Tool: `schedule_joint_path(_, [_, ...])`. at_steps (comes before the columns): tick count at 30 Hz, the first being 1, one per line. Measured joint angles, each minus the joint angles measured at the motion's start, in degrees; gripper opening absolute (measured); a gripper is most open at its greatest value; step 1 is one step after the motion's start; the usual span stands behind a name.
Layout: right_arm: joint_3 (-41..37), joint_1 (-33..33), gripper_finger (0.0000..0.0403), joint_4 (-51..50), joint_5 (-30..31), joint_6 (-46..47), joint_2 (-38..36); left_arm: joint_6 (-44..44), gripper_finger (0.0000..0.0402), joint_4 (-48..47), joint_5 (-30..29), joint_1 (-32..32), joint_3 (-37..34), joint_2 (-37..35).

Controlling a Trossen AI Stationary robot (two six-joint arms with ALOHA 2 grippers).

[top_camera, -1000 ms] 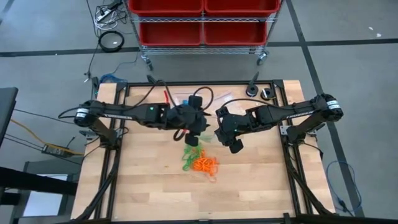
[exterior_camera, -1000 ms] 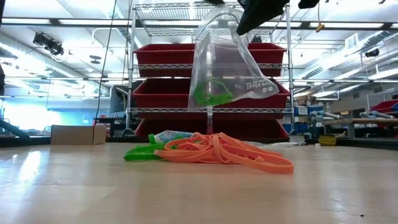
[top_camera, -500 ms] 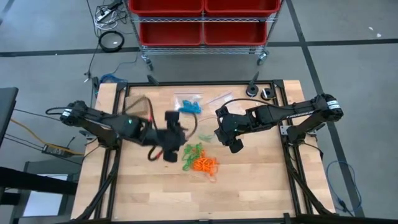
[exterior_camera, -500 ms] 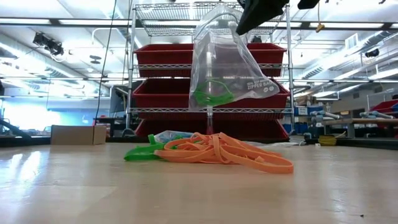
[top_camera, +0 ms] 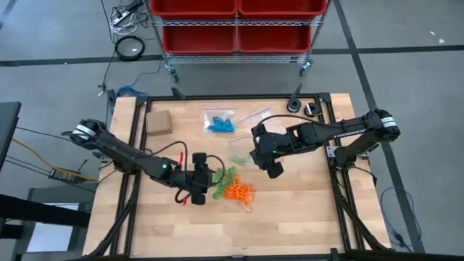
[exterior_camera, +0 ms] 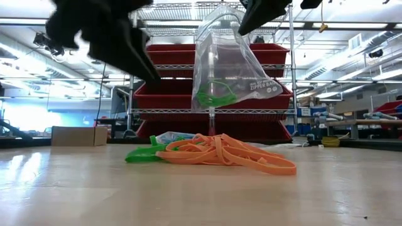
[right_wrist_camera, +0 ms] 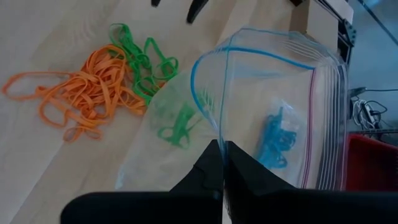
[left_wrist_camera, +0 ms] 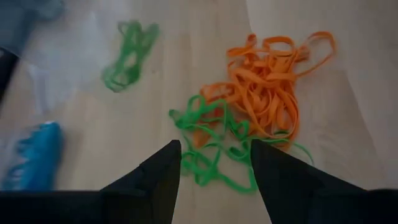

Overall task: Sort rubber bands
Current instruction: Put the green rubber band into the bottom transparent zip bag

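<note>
The rubber bands lie in a loose pile on the wooden table: orange ones and green ones. My left gripper hangs open just above the pile's green edge and touches nothing. My right gripper is shut on a clear zip bag with a few green bands in its bottom. A second clear bag with blue bands lies flat on the table farther back. My right gripper pinches the clear bag's mouth edge, at the blue zip strip, between its two shut fingers. It comes slanting down from the table's right. The bag hangs below the fingers with its mouth gaping, clear of the table.
A small tan cardboard box stands at the table's far left. Two small dark round things sit at the far right corner. Bare wood lies toward the near edge. Red bins on a wire rack stand behind the table.
My left gripper has left the hanging bag's mouth, sinking and swinging toward the table's left and near edge. It now hangs low beside the pile, still open. This uncovered the box and the blue-band bag. The right gripper and its bag have kept still.
</note>
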Motion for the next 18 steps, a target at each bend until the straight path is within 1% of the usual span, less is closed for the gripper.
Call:
schedule_joint_path(5, [0.00, 0.00, 0.0000, 0.01, 0.00, 0.23, 0.00, 0.03, 0.0202, 13.79, 3.05, 2.22, -9.37, 0.00])
schedule_joint_path(8, [0.00, -0.01, 0.0000, 0.01, 0.00, 0.23, 0.00, 0.10, 0.0202, 20.53, 4.22, 3.88, -13.12, 0.00])
schedule_joint_path(11, [0.00, -0.26, 0.0000, 0.01, -0.02, 0.25, 0.00, 0.26, 0.0202, 23.04, 5.98, 5.92, -14.94, 0.48])
schedule_joint_path(14, [0.00, -0.39, 0.0000, 0.12, 0.00, 0.25, 0.00, 0.44, 0.0200, 23.70, 9.60, 8.17, -15.27, 2.02])
schedule_joint_path(18, [0.00, -0.39, 0.0000, 0.54, -0.02, 0.28, 0.00, 1.50, 0.0185, 24.97, 12.43, 10.16, -15.38, 5.12])
